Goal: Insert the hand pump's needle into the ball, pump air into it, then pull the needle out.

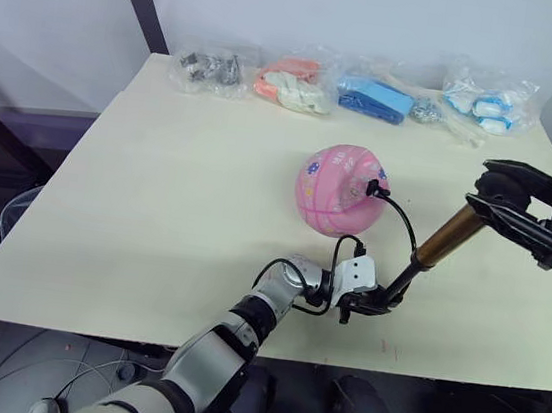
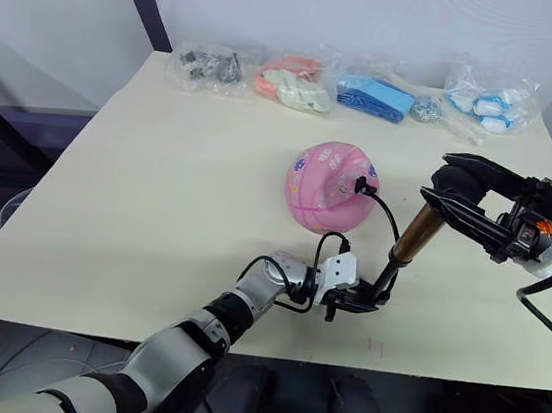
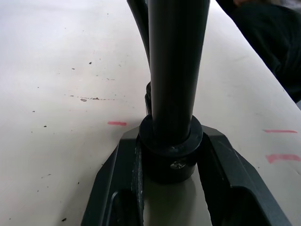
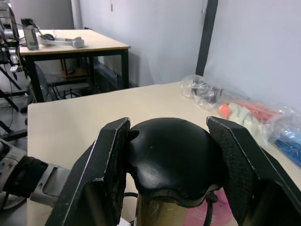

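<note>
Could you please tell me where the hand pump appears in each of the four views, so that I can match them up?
Left eye view: the hand pump slants up from the left gripper to the right gripper.
Right eye view: same slant, right of the ball.
Left wrist view: its dark lower end stands clamped between the fingers.
Right wrist view: its black handle sits between the fingers.
Shared landmark, except in the left wrist view: the ball.

No lettering, label, brand name or number can be read on the pink ball (image 1: pixel 339 190), the pump (image 1: pixel 434 248), the clear bags (image 1: pixel 356 88) along the far edge or the table (image 1: pixel 156 202), whose short red marks (image 3: pixel 117 123) form no characters.
</note>
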Available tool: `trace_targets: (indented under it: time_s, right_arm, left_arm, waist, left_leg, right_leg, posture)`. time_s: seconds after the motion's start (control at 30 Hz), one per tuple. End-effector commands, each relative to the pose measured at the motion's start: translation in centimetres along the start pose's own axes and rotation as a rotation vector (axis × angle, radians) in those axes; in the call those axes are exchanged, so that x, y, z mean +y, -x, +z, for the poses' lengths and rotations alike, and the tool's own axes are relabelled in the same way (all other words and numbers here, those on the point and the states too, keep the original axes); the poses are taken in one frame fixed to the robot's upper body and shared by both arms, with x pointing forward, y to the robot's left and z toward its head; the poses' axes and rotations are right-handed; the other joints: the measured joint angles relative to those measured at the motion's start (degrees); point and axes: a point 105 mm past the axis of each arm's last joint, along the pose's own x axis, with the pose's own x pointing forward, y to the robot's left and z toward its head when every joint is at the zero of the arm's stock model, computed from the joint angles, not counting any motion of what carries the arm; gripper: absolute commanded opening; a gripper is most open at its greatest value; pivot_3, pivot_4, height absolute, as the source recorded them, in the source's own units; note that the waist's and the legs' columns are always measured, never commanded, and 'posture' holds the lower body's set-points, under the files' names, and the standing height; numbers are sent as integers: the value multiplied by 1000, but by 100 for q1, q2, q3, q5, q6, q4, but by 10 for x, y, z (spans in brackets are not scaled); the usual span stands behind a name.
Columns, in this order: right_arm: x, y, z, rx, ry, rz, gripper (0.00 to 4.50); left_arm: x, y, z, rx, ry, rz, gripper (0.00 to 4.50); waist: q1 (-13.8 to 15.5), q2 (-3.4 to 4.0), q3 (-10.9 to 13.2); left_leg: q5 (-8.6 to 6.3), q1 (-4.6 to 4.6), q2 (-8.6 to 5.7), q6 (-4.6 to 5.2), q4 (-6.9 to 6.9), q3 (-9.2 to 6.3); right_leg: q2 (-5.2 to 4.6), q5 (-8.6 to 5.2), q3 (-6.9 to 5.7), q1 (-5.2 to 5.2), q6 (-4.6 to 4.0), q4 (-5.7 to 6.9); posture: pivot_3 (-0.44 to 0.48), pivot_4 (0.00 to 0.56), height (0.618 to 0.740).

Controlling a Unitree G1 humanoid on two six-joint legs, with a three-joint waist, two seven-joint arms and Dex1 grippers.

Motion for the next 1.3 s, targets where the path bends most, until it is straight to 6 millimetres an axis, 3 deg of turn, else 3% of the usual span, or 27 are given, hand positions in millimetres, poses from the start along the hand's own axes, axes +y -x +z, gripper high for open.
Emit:
trace_targets:
  time_s: [0.03, 0.27, 0.47, 0.67, 0.83, 0.9, 1.0, 1.13, 1.3]
  right_arm:
    - [5, 2, -22, 63, 3, -16, 2118]
    - [30, -4, -76, 106, -137, 2, 2118]
    - [43, -8, -115, 165, -181, -6, 2118]
    - [52, -6, -145, 210, -194, -17, 2118]
    - [56, -8, -155, 224, -183, -18, 2118]
    - [55, -9, -153, 219, -175, -18, 2118]
    - [47, -10, -130, 162, -144, -15, 2118]
    - [26, -11, -67, 42, -58, 0, 2118]
    - [14, -6, -25, -2, -22, 11, 2118]
  left_arm:
    - [-7, 7, -29, 101, 67, -12, 1083]
    - [-7, 7, -29, 103, 62, -8, 1083]
    - [-8, 9, -31, 108, 62, -10, 1083]
    - [-6, 9, -31, 109, 63, -6, 1083]
    - [-6, 9, -31, 108, 64, -6, 1083]
    - [-7, 8, -31, 107, 65, -8, 1083]
    - [-6, 8, -30, 106, 66, -8, 1083]
    - [-7, 10, -32, 110, 68, -8, 1083]
    - [-7, 9, -32, 111, 66, -12, 1083]
  waist:
    - [-4, -6, -5]
    - [-5, -75, -59]
    - [-11, -66, -72]
    - [-12, -65, -77]
    - [-12, -62, -79]
    - [-12, -61, -79]
    - [-12, -58, -77]
    - [-14, -26, -54]
    - [3, -9, -39]
  left_leg:
    - [0, 1, 0, 0, 0, 0]
    - [0, 12, 5, 0, -4, -1]
    - [0, 14, 5, 0, -6, -3]
    - [0, 16, 3, 0, -8, -3]
    - [0, 16, 1, -1, -8, -3]
    - [-1, 16, 1, -1, -8, -4]
    - [-1, 16, 2, -1, -8, -4]
    - [-1, 10, 1, -1, -5, -3]
    - [0, 2, 2, 0, -11, -13]
  right_leg:
    - [0, 0, 0, 2, 0, 0]
    - [6, 0, -1, 9, 0, -2]
    - [9, -1, 0, 8, -1, -3]
    - [11, -1, 0, 8, -1, -4]
    - [11, -1, 0, 8, -1, -4]
    - [11, -1, 0, 8, -1, -4]
    - [11, -1, 1, 8, -1, -4]
    - [8, -1, 1, 6, -1, -4]
    - [8, 1, -4, 0, 1, -7]
  posture:
    - [0, 150, 740]
    - [0, 150, 740]
    - [0, 150, 740]
    - [0, 150, 740]
    - [0, 150, 740]
    - [0, 150, 740]
    - [0, 150, 740]
    - [0, 150, 740]
    - [0, 150, 740]
